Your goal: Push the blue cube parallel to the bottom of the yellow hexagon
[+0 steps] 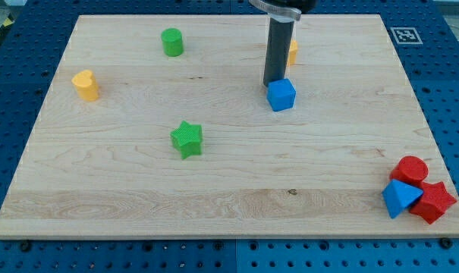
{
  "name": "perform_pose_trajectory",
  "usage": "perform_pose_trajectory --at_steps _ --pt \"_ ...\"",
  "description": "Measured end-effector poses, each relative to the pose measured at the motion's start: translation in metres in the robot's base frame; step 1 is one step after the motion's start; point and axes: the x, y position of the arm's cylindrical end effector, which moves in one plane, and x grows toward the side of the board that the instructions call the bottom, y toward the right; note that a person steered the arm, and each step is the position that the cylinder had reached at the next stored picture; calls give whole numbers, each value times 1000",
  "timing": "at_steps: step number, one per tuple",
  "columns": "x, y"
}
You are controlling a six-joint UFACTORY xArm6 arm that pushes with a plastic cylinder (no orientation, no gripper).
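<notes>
The table [229, 189], a pale wooden board, fills most of the view and rests on a blue perforated base [441, 91]. A small black-and-white marker [404, 35] is stuck at the board's far right corner.

The dark rod [278, 49] comes down from the far edge, right of centre. There is no gripper on this arm, so nothing is open, closed or held; the rod ends in my tip [273, 83]. My tip sits just behind the blue cube [281, 95], at its far left edge, touching it or very nearly so; I cannot tell which.

The blue cube lies right of centre in the far half of the table. The yellow hexagon [292, 51] stands just beyond it, mostly hidden by the rod, with only its right side showing. The cube is near that block but apart from it, closer to the viewer.

At the near right corner three blocks crowd together: a red cylinder [410, 171] farthest back, a blue triangular block [400, 198] to the left and a red star-like block [434, 202] to the right, all touching or nearly so.

A green star [187, 139] lies left of centre. A green cylinder [171, 42] stands far left of the rod. A yellow heart-shaped block [85, 85] sits near the left edge, well apart from the rest.
</notes>
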Motion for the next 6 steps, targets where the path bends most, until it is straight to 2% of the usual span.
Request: perform_pose_trajectory --at_steps 5,6 --pt "45 13" --pt "66 13"
